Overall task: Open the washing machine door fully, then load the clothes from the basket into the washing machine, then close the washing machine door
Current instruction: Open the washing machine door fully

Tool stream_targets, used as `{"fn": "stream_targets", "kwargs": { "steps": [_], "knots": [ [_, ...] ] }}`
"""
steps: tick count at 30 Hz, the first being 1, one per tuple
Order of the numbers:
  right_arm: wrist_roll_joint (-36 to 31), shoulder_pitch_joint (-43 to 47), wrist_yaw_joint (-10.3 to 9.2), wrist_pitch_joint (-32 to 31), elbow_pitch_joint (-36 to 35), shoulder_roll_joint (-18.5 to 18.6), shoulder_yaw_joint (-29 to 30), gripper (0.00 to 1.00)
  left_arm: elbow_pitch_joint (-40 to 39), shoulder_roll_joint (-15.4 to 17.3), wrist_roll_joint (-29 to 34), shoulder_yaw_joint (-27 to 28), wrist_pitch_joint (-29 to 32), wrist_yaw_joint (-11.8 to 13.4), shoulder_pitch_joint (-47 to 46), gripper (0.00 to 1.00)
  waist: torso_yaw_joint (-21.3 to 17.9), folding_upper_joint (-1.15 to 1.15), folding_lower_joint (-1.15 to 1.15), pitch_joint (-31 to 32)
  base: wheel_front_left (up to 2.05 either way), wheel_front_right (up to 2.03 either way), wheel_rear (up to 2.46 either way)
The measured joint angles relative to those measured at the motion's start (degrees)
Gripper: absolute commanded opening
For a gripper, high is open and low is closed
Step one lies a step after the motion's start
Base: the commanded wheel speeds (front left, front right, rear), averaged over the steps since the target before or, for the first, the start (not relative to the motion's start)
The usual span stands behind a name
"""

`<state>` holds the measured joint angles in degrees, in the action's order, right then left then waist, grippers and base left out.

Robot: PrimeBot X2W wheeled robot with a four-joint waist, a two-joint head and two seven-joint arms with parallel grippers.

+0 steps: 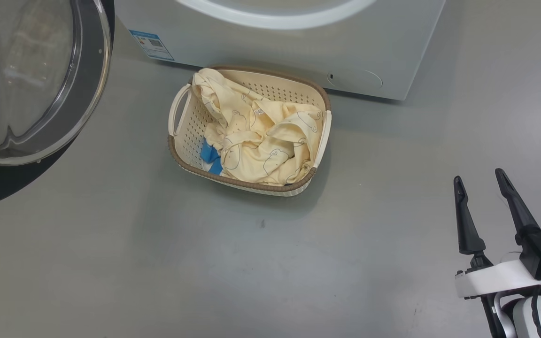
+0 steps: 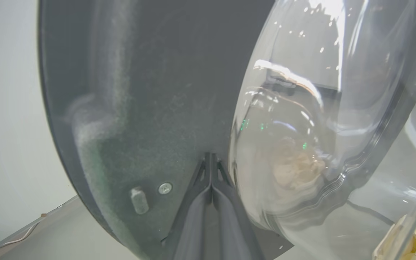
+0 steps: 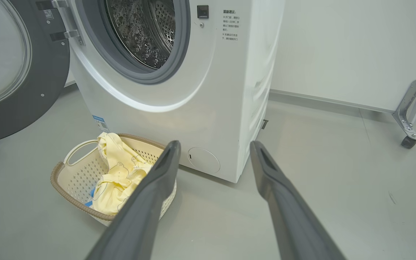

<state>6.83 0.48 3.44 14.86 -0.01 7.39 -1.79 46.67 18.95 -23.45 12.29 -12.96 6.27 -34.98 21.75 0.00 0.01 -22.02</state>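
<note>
At the washing machine door (image 2: pixel 139 90): left jaws closed together | right jaws spread wide, basket (image 1: pixel 188 141) of clothes (image 1: pixel 261 141) well apart

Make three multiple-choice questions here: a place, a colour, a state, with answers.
1. Where does the cream perforated plastic basket stand?
A. On the grey floor before the big white front-loading washing machine
B. On top of that machine
C. On a shelf
2. What colour is the small cloth piece beside the soft pale-yellow clothes?
A. Red
B. Bright blue
C. Green
3. How is the long, dark-fingered right gripper?
A. Shut on cloth
B. Shut, empty
C. Open, empty

1 A, it sits at the machine's foot; 2 B, blue shows in the basket; 3 C, its jaws stand apart, nothing between.
</note>
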Motion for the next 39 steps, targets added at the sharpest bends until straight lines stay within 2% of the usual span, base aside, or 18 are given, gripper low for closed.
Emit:
{"fn": "stream_targets", "kwargs": {
  "steps": [9, 15, 18, 23, 30, 33, 35, 37, 39],
  "knots": [
    [0.0, 0.0, 0.02, 0.0, 1.4, -0.6, -0.3, 1.00, 0.9, -1.4, -0.2, 1.1, -1.3, 0.0, 0.4, 0.00, 0.1, 0.00, 0.00, 2.2, 0.00, 0.00, 0.00],
    [0.1, 0.0, 0.02, 0.0, 2.1, -1.7, -0.4, 1.00, -0.6, -1.7, -0.1, 2.1, -1.5, -0.1, 4.7, 0.00, -0.2, 0.00, 0.00, 4.6, 0.00, 0.00, 0.00],
    [0.2, 0.0, 0.02, 0.0, 2.4, -1.9, -0.5, 1.00, -5.0, -1.7, 0.6, 3.2, -1.5, -0.1, 7.0, 0.00, -0.3, 0.00, -0.01, 6.0, 0.00, 0.00, 0.00],
    [0.2, 0.1, 0.01, 0.0, 2.6, -2.2, -0.5, 1.00, -13.7, -2.4, 3.2, 3.5, -1.5, -2.1, 10.6, 0.00, -0.6, 0.00, 0.00, 8.4, 0.00, 0.00, 0.00],
    [0.2, 1.4, -0.05, 0.0, 2.9, -2.7, -0.3, 1.00, -23.9, -8.2, 5.5, 0.8, -1.5, -4.7, 17.8, 0.00, -1.1, 0.00, 0.00, 12.0, 0.00, 0.00, 0.00],
    [0.2, 2.5, -0.07, 0.0, 3.0, -3.0, -0.3, 1.00, -27.8, -9.9, 6.5, -1.1, -1.5, -6.2, 20.4, 0.30, -1.2, 0.00, -0.01, 13.5, 0.00, 0.00, 0.00],
    [0.2, 2.7, -0.13, 0.0, 3.1, -3.2, -0.5, 1.00, -30.3, -11.2, 7.3, -2.4, -1.5, -6.8, 22.3, 0.44, -1.4, 0.00, -0.01, 14.3, 0.00, 0.00, 0.00],
    [0.2, 2.8, -0.13, 0.0, 3.1, -3.3, -0.9, 1.00, -31.7, -11.9, 7.8, -3.7, -1.5, -7.7, 24.2, 0.97, -1.5, 0.00, -0.01, 15.1, 0.00, 0.00, 0.00],
    [0.1, 2.8, -0.13, 0.0, 3.1, -3.4, -1.3, 1.00, -32.4, -12.3, 8.2, -5.2, -1.5, -8.7, 26.6, 1.00, -1.9, 0.00, 0.00, 15.5, 0.00, 0.00, 0.00]
  ]
}}
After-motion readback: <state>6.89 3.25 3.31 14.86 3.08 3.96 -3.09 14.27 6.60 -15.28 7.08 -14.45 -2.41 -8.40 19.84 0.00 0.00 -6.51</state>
